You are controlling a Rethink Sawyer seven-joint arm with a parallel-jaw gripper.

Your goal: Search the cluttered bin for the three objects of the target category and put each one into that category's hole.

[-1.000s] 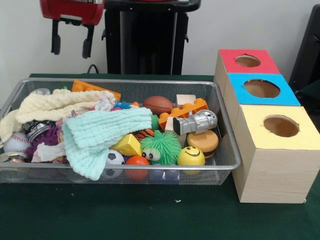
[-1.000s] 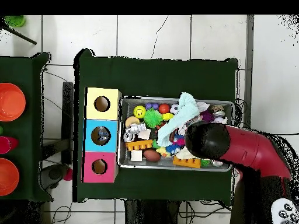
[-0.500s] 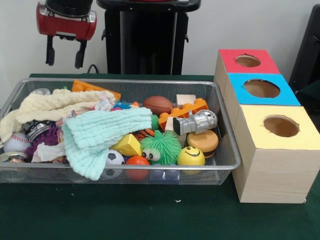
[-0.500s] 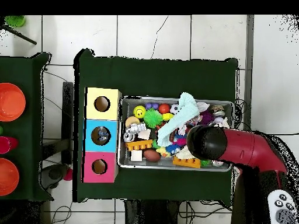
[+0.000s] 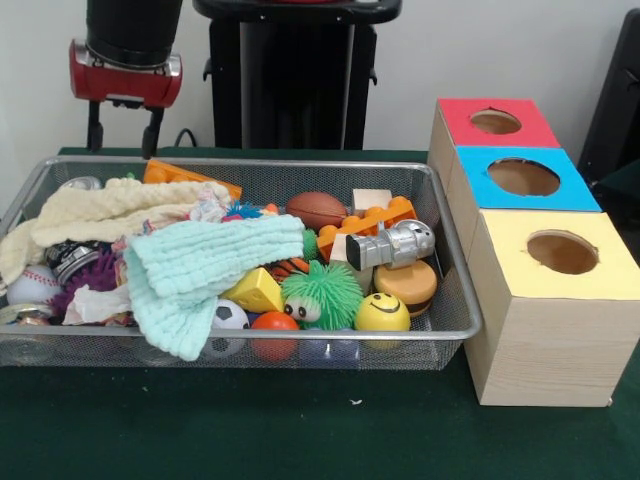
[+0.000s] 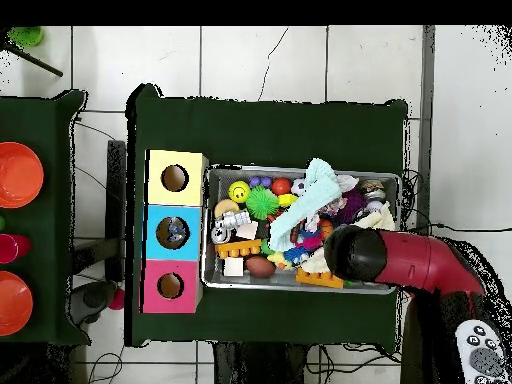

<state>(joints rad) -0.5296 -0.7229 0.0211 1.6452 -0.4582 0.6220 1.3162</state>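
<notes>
Red-and-black gripper: the gripper (image 5: 122, 130) hangs over the far-left corner of the bin; two dark fingers (image 5: 94, 131) point down with a clear gap between them, nothing held.
Arm: the red arm (image 6: 420, 262) in the overhead view reaches in from the bin's right end and covers part of the contents there.
Under the tool: a cream knitted cloth (image 5: 110, 211) and an orange plastic block (image 5: 190, 178) lie nearest below; tips not touching either, by my reading.
Bin: the silver wire-mesh bin (image 5: 452, 300) is packed full, on a green cloth-covered table (image 5: 300, 430).
Likely targets: category not stated. Balls are one candidate: brown toy football (image 5: 316, 209), yellow smiley-face ball (image 5: 382, 312), small black-and-white soccer ball (image 5: 229, 316), white baseball (image 5: 32, 284).
Position of those: football mid-bin at the back; smiley and soccer ball against the front wall; baseball at the left end, partly buried.
Handling: judged light; smooth round skins may slip, so close across the widest part. The football looks best taken across its short axis.
Obstruction: a mint-green knitted cloth (image 5: 200, 265) drapes over the middle, soft and liable to snag.
Destination: wooden box (image 5: 540, 350) just beside the bin, with red (image 5: 495, 121), blue (image 5: 523, 176) and yellow (image 5: 562, 251) holes.
</notes>
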